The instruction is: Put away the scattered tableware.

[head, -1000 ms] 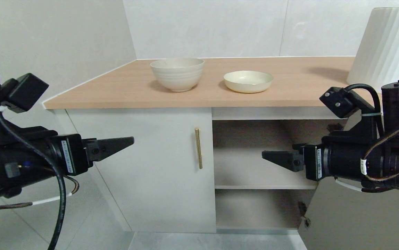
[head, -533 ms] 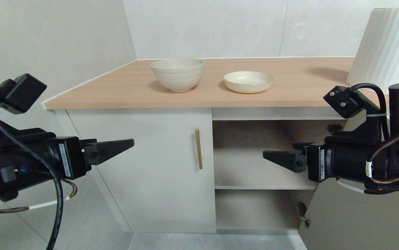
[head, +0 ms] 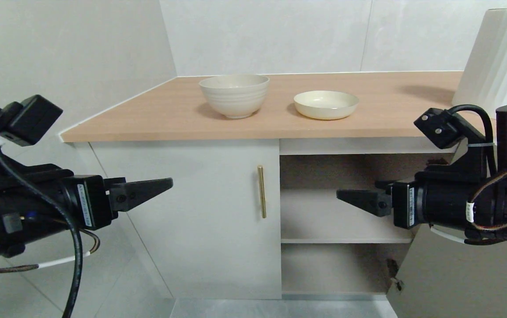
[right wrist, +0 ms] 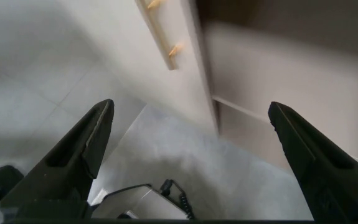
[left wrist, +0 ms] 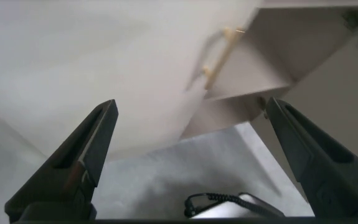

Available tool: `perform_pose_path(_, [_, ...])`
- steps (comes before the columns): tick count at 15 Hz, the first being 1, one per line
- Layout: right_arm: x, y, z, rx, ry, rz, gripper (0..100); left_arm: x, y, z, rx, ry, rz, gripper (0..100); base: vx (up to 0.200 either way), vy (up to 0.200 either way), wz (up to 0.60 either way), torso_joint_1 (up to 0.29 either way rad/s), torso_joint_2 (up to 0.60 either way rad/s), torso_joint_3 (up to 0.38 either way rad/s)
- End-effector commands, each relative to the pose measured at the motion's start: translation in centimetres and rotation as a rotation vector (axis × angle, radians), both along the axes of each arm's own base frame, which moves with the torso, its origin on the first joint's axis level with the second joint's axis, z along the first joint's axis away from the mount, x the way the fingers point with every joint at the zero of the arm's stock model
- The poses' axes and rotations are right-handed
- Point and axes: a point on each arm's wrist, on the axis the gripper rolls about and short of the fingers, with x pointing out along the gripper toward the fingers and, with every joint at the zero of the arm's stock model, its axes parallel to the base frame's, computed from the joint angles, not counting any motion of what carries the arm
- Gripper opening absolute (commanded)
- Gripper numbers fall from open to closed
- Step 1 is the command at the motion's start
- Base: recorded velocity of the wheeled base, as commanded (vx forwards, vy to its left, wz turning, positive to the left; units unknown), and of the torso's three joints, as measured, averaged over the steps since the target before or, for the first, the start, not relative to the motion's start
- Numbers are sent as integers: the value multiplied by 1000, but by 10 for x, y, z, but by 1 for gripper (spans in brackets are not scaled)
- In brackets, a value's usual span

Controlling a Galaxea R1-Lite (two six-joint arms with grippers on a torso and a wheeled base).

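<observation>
Your view slides sideways: the camera shifts, not the bowl point(head: 234, 95) or plate point(head: 326, 104). Left gripper point(head: 165, 183) and right gripper point(head: 342, 194) hang spread and empty, so nothing's picked up yet

The right half of the cabinet point(head: 324, 212) stands open, a shelf point(head: 346, 240) splitting it into upper and lower bays; its swung-out door point(head: 456, 282) flanks the opening on the near right. The left door point(head: 191, 212) is shut, blocking that half. On the countertop point(head: 147, 119), bowl point(head: 234, 95) and dish point(head: 326, 104) sit apart with a gap between; a lampshade point(head: 498, 62) crowds the far right. How deep the bays run is hard to tell.
</observation>
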Motion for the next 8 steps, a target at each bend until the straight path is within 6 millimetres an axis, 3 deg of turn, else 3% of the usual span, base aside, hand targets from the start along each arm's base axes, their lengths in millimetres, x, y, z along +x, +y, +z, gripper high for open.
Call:
perform_pose_path(1, [0,0,0,1,-1,4,100,1,0,-1,1,2,3,100,0,0,0,0,0,0])
perform_pose_path(8, [-1,0,2,6,-10,3,100,0,0,0,1,-5,3,100,0,0,0,0,0,0])
